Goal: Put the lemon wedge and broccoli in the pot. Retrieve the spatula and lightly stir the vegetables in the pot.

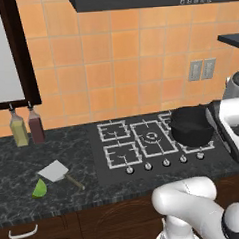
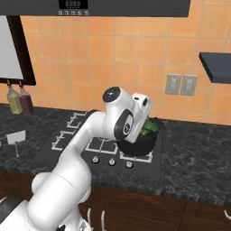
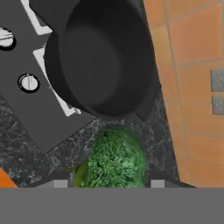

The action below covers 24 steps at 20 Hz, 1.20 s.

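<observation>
In the hand view, the mid-green broccoli (image 3: 116, 159) sits between my two fingertips, and my gripper (image 3: 108, 183) is shut on it. Just beyond it stands the matte black pot (image 3: 103, 61), its inside showing nothing. From the right base view, my gripper (image 2: 149, 124) holds the broccoli (image 2: 151, 127) at the rim of the pot (image 2: 137, 146) on the stove's right side. Far to the left on the dark counter lie the yellow-green lemon wedge (image 1: 39, 189) and the spatula (image 1: 57, 171), blade next to the wedge.
The pot (image 1: 192, 126) stands on the stove (image 1: 128, 153), with a row of knobs (image 1: 164, 163) along its front. Two bottles (image 1: 27, 128) stand against the wall at the left. A dark shelf (image 2: 216, 65) juts out at the right, above wall outlets (image 2: 180, 85).
</observation>
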Available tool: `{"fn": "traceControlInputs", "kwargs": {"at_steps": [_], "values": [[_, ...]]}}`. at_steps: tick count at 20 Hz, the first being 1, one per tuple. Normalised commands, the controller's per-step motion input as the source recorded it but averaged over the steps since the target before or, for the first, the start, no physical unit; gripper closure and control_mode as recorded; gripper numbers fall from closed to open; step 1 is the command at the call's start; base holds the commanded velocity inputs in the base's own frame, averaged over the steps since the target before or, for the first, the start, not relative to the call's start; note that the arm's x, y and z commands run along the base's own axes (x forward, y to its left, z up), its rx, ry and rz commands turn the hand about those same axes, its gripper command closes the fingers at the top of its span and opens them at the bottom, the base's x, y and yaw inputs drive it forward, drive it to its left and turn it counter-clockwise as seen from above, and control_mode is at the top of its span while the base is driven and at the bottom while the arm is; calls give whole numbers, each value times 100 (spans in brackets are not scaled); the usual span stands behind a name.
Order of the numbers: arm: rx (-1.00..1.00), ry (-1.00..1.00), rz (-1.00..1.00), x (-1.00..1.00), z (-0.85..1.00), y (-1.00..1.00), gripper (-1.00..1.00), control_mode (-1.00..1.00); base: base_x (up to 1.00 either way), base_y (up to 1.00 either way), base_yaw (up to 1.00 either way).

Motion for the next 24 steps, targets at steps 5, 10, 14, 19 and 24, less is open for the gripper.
{"fn": "traceControlInputs", "kwargs": {"at_steps": [5,10,14,19,24], "values": [[3,38,11,73,-60,98,100,-100,0,0,0],[0,24,4,88,-59,18,100,-100,0,0,0],[0,14,0,89,-32,-5,100,-100,0,0,0],[0,8,2,61,-50,-13,-100,-100,0,0,0],[0,0,5,20,-21,-15,-100,-100,0,0,0]]}}
